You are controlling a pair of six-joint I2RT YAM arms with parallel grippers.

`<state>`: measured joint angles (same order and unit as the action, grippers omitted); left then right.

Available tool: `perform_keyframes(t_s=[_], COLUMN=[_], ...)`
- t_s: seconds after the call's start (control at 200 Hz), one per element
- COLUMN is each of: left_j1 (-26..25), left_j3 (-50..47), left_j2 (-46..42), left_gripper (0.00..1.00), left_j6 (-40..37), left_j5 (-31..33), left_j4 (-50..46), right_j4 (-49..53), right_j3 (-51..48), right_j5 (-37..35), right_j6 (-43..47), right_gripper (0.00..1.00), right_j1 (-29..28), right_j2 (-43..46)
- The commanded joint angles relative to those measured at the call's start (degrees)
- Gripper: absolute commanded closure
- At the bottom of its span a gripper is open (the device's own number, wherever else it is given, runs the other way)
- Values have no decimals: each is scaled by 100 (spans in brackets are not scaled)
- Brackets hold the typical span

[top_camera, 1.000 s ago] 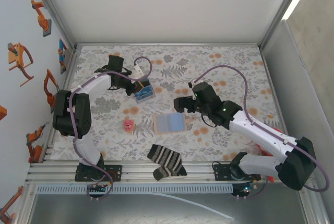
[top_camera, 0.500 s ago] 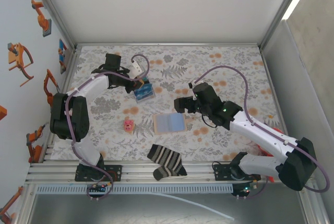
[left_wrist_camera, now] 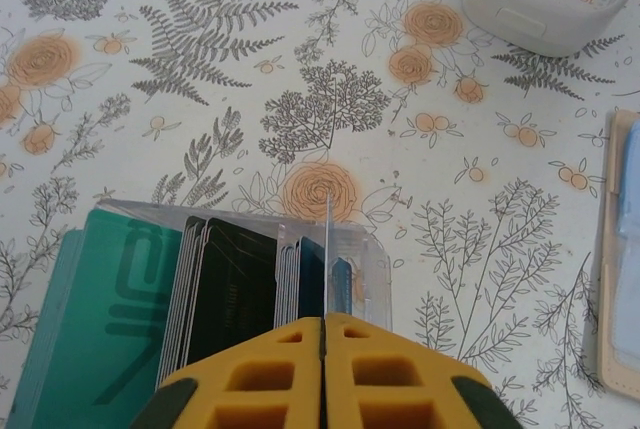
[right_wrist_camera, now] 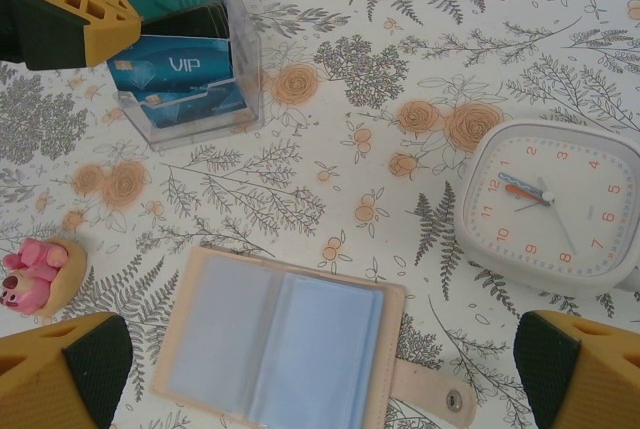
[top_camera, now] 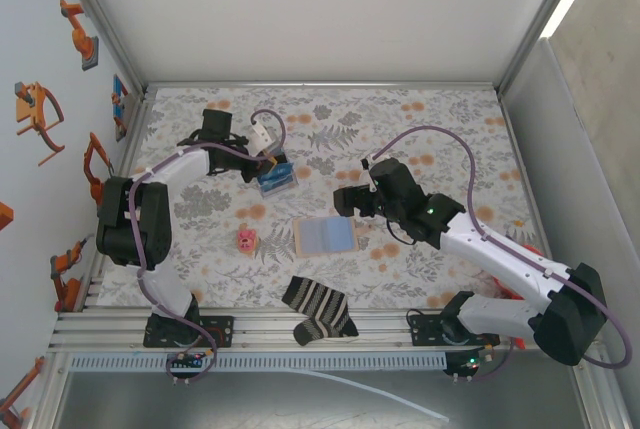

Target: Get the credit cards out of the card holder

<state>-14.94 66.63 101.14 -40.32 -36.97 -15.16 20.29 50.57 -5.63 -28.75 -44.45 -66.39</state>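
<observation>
The card holder (right_wrist_camera: 275, 349) lies open and flat on the table (right_wrist_camera: 330, 159). Well above it, the right end effector (right_wrist_camera: 320, 389) hangs with its jaws wide. Beyond the card holder, the left end effector (left_wrist_camera: 325, 334) pinches one credit card (left_wrist_camera: 328, 249) edge-on over a clear box (left_wrist_camera: 365, 274).

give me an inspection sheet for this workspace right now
surface: floral tablecloth, flat.
job's things: card holder lies open and flat; one credit card edge-on at the clear box of cards.
clutter: white clock, pink toy, striped sock.
grippers: left gripper shut on the credit card; right gripper open above the card holder.
cables: purple cables loop along both arms.
surroundings: white walls; robot stickers at left.
</observation>
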Motion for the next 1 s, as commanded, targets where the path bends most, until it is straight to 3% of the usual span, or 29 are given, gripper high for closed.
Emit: perform_keyframes(t_s=[0.0, 0.095, 0.125, 0.19, 0.285, 0.451, 0.561, 0.816, 0.997], left_j1=[60, 81, 94, 96, 105, 151, 154, 134, 132], left_j3=[-97, -121, -131, -117, -82, 33, -59, -302, -860], left_j2=[15, -47, -72, -123, -159, -49, -45, -620, -1415], left_gripper=[84, 81, 71, 70, 73, 86, 85, 73, 49], left_j6=[33, 62, 75, 76, 23, -174, -148, 389, 952], left_j5=[-146, -133, -133, -127, -42, -3, 7, 164, 803], left_j4=[136, 181, 192, 170, 57, -279, -139, 298, 872], right_j4=[19, 21, 27, 29, 27, 35, 36, 71, 162], right_j3=[-43, -21, -12, 5, 6, -3, -5, -111, -260], right_j5=[-52, -52, -44, -44, -44, -70, -71, -303, -660], right_j6=[-73, -72, -69, -65, -77, -70, -69, -77, -92], right_gripper=[1, 1, 1, 1, 1, 1, 1, 2, 1], right_j1=[15, 15, 15, 15, 15, 19, 16, 15, 42], right_j2=[99, 82, 75, 77, 82, 91, 96, 312, 664])
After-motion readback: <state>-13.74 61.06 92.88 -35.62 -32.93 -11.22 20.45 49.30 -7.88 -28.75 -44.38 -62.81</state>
